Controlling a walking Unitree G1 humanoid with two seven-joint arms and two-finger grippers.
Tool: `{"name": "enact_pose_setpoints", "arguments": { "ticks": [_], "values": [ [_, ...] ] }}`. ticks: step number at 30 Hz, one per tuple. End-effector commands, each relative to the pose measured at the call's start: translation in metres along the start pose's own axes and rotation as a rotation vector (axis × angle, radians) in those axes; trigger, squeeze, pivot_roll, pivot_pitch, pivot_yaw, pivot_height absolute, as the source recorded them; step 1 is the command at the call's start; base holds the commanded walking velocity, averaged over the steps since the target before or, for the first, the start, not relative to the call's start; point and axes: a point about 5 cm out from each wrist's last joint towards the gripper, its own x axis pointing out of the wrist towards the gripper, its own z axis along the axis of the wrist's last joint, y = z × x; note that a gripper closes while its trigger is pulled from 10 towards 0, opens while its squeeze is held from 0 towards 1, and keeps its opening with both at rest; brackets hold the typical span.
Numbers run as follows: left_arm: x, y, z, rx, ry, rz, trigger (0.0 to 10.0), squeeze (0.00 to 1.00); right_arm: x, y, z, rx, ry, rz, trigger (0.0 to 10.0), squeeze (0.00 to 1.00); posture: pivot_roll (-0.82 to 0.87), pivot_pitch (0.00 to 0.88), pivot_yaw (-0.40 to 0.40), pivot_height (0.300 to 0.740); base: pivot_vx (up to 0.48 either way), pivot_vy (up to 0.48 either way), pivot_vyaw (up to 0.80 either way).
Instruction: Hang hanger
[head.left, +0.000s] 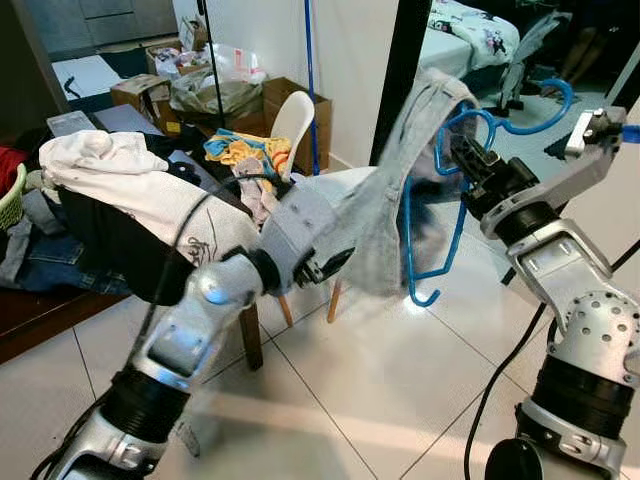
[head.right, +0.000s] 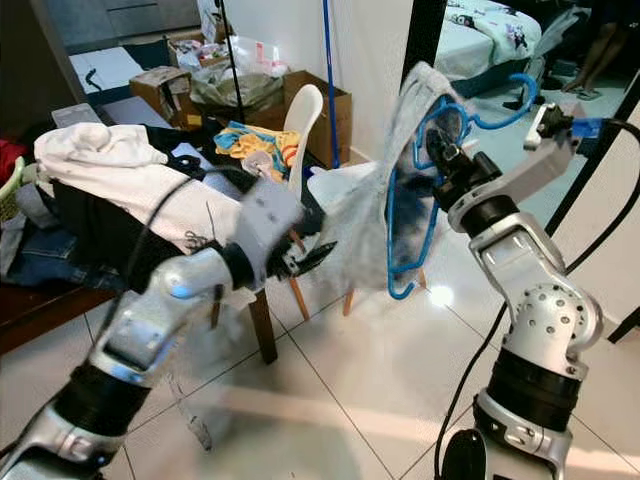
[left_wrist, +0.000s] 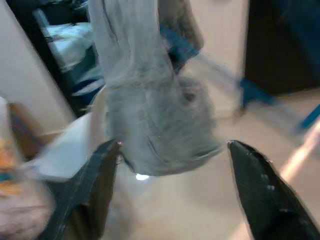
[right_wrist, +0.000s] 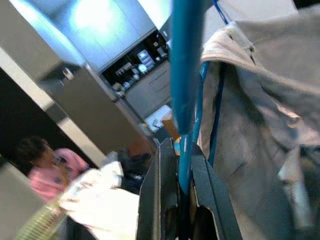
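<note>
Where tiles (head.left: 400, 370) spread, chair (head.left: 292, 125) stands.

left wrist view is motion-blurred: the grey garment (left_wrist: 150, 100) between the spread fingers (left_wrist: 87, 195) lacks detail, and blue streaks at 2 o'clock cannot be identified. the garment hides much of the blue hanger (head.left: 437, 215). the left end effector (head.left: 335, 265) is blurred at its tips. in the right wrist view, the person (right_wrist: 47, 162) at 8 o'clock is blurred and partly hidden.
</note>
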Motion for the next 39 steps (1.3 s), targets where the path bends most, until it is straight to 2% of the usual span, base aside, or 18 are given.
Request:
{"name": "enact_pose_setpoints", "arguments": {
  "ticks": [1,7,9,10,11,12,13,15,16,19,22,24,27,29,31,32,35,39],
  "values": [
    [-0.004,-0.003,0.013,-0.096,-0.073,-0.072,10.0,1.00,-0.001,0.017,0.009,-0.077,-0.056,0.097,10.0,0.00,-0.03,0.069,-0.008,0.740,0.000,0.000,0.00],
    [-0.006,-0.001,0.019,-0.107,-0.108,-0.080,10.0,1.00,-0.001,0.019,0.008,-0.117,-0.053,0.114,10.0,0.00,-0.03,0.068,-0.008,0.740,0.000,0.000,0.00],
    [-0.007,0.015,0.036,-0.056,-0.186,0.010,10.0,1.00,-0.002,0.024,0.006,-0.310,-0.031,0.172,10.0,0.00,-0.03,0.061,-0.014,0.740,0.000,0.000,0.00],
    [-0.007,0.015,0.036,-0.056,-0.186,0.010,10.0,1.00,-0.002,0.024,0.006,-0.310,-0.031,0.172,10.0,0.00,-0.03,0.061,-0.014,0.740,0.000,0.000,0.00],
    [-0.009,0.025,0.043,-0.016,-0.206,0.042,10.0,1.00,-0.004,0.025,0.004,-0.411,-0.004,0.204,10.0,0.00,-0.03,0.058,-0.016,0.740,0.000,0.000,0.00],
    [-0.009,0.025,0.043,-0.016,-0.206,0.042,10.0,1.00,-0.004,0.025,0.004,-0.411,-0.004,0.204,10.0,0.00,-0.03,0.058,-0.016,0.740,0.000,0.000,0.00],
    [-0.015,0.038,0.053,0.038,-0.221,0.056,10.0,0.33,-0.008,0.023,0.002,-0.493,0.026,0.231,10.0,0.00,-0.02,0.057,-0.019,0.740,0.000,0.000,0.00],
    [-0.015,0.038,0.053,0.038,-0.221,0.056,10.0,0.33,-0.008,0.023,0.002,-0.493,0.026,0.231,10.0,0.00,-0.02,0.057,-0.019,0.740,0.000,0.000,0.00],
    [-0.023,0.051,0.063,0.078,-0.229,0.048,10.0,0.00,-0.011,0.019,0.003,-0.553,0.050,0.248,10.0,0.00,-0.02,0.055,-0.018,0.740,0.000,0.000,0.00],
    [-0.050,0.074,0.104,0.214,-0.217,-0.107,10.0,0.00,-0.022,0.007,0.013,-0.640,0.069,0.287,10.0,0.00,0.00,0.051,-0.011,0.740,0.000,0.000,0.00],
    [-0.060,0.074,0.118,0.278,-0.172,-0.209,10.0,0.00,-0.025,0.007,0.016,-0.652,0.054,0.330,10.0,0.00,0.01,0.052,-0.003,0.740,0.000,0.000,0.00],
    [-0.060,0.074,0.118,0.278,-0.172,-0.209,10.0,0.00,-0.025,0.007,0.016,-0.652,0.054,0.330,10.0,0.00,0.01,0.052,-0.003,0.740,0.000,0.000,0.00],
    [-0.070,0.072,0.134,0.423,-0.036,-0.390,10.0,0.00,-0.027,0.012,0.014,-0.651,0.061,0.404,10.0,0.00,0.04,0.051,0.009,0.740,0.000,0.000,0.00],
    [-0.070,0.072,0.134,0.423,-0.036,-0.390,10.0,0.00,-0.027,0.012,0.014,-0.651,0.061,0.404,10.0,0.00,0.04,0.051,0.009,0.740,0.000,0.000,0.00],
    [-0.074,0.072,0.136,0.485,0.061,-0.486,10.0,0.00,-0.027,0.016,0.007,-0.657,0.083,0.459,10.0,0.00,0.04,0.052,0.014,0.740,0.000,0.000,0.00],
    [-0.074,0.072,0.136,0.485,0.061,-0.486,10.0,0.00,-0.027,0.016,0.007,-0.657,0.083,0.459,10.0,0.00,0.04,0.052,0.014,0.740,0.000,0.000,0.00],
    [-0.071,0.077,0.123,0.574,0.232,-0.593,10.0,0.00,-0.032,0.031,-0.014,-0.654,0.175,0.620,10.0,0.00,0.04,0.049,0.032,0.740,0.000,0.000,0.00],
    [-0.065,0.081,0.118,0.604,0.284,-0.634,10.0,0.00,-0.038,0.039,-0.026,-0.647,0.229,0.707,10.0,0.00,0.04,0.050,0.040,0.740,0.000,0.000,0.00]
  ]
}}
